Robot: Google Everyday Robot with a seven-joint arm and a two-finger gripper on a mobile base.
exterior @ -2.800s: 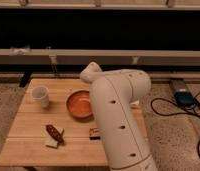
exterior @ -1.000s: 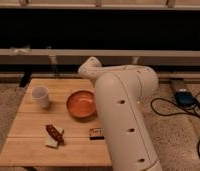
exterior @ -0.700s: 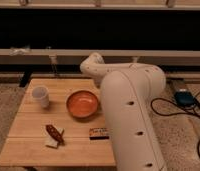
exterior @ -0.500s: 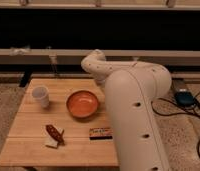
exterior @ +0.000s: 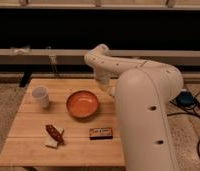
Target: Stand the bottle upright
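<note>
My white arm (exterior: 143, 110) fills the right side of the camera view. It rises from the lower right, bends at the elbow (exterior: 99, 54) and reaches down over the far right part of the wooden table (exterior: 33, 150). The gripper (exterior: 105, 86) hangs just right of the orange bowl (exterior: 82, 103), above the table, with the arm partly covering it. I cannot make out the bottle; it is hidden behind the arm or the gripper.
A white paper cup (exterior: 40, 96) stands at the table's left. A dark box with orange print (exterior: 100, 132) lies in front of the bowl. A brown item on a white napkin (exterior: 53, 135) lies front left. Cables and a blue object (exterior: 185, 97) lie on the floor at right.
The arm's bulk has swung to the right and uncovered the dark box. The elbow has shifted right and the wrist has risen higher above the table beside the bowl.
</note>
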